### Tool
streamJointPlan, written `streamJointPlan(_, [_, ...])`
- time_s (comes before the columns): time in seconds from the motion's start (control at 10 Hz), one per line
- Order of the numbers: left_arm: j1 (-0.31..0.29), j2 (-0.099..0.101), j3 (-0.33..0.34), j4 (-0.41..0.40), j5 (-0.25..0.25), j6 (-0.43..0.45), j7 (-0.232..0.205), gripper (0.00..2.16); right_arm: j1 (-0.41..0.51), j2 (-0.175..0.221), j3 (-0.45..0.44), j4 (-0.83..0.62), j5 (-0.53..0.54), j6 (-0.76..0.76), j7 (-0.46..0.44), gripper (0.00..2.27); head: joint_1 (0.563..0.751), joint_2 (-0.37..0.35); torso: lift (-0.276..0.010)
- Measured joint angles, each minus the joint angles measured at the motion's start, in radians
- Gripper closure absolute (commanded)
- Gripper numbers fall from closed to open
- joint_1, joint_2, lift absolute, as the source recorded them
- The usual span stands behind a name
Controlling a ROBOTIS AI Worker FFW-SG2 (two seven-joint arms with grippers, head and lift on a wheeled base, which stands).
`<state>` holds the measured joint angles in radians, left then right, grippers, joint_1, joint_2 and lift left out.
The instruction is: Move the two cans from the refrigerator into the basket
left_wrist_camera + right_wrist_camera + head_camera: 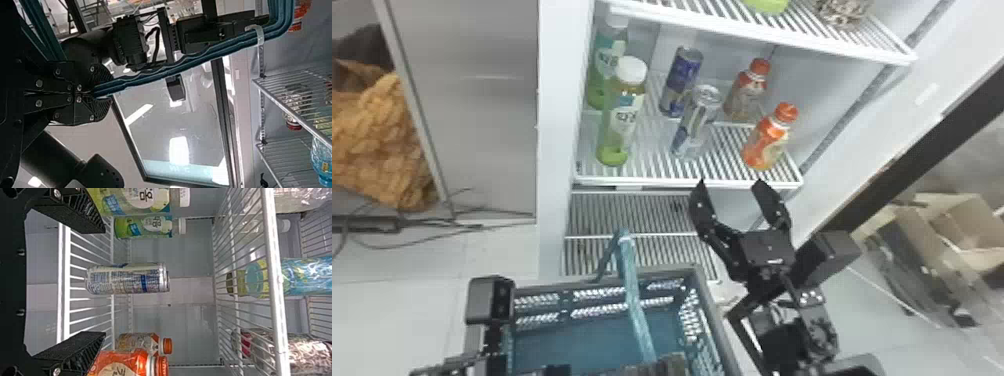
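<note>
1. Head view has the silver can point(697, 122) upright on a refrigerator point(556, 125) shelf point(652, 180), with the blue can point(681, 80) just behind it.
2. Green bottles point(623, 120) stand on one side of the cans, orange-capped bottles point(768, 140) on the other.
3. The right gripper point(730, 183) is before the shelf's front edge, its fingers spread wide with nothing between them.
4. The left gripper point(93, 94) has its fingers closed on the teal handle point(156, 76) of the basket point(582, 340), which is below and in front of the shelf.
5. Picking the first can looks like the step in hand, likely the silver one.
6. Next calls for easing the open fingers in around it, clear of the bottles, then closing.
</note>
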<state>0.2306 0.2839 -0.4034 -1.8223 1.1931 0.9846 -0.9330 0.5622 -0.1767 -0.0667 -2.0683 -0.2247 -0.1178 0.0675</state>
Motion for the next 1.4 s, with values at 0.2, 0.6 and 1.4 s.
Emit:
streamJointPlan(0.2, [0.000,0.000,0.001,0.000,-0.001,0.001,0.000,1.19,-0.055,-0.003,0.006,0.054,0.001,-0.022,0.000,0.08,0.695,-0.350,-0.276])
streamJointPlan(0.6, [-0.005,0.001,-0.002,0.000,-0.003,0.003,0.000,1.19,-0.164,-0.009,0.023,0.154,0.001,-0.070,-0.002,0.08,0.695,-0.350,-0.276])
streamJointPlan(1.4, [-0.015,0.003,-0.008,0.000,0.001,-0.008,0.000,1.19,-0.371,-0.034,0.106,0.353,-0.011,-0.106,-0.044,0.09,0.695,-0.350,-0.276])
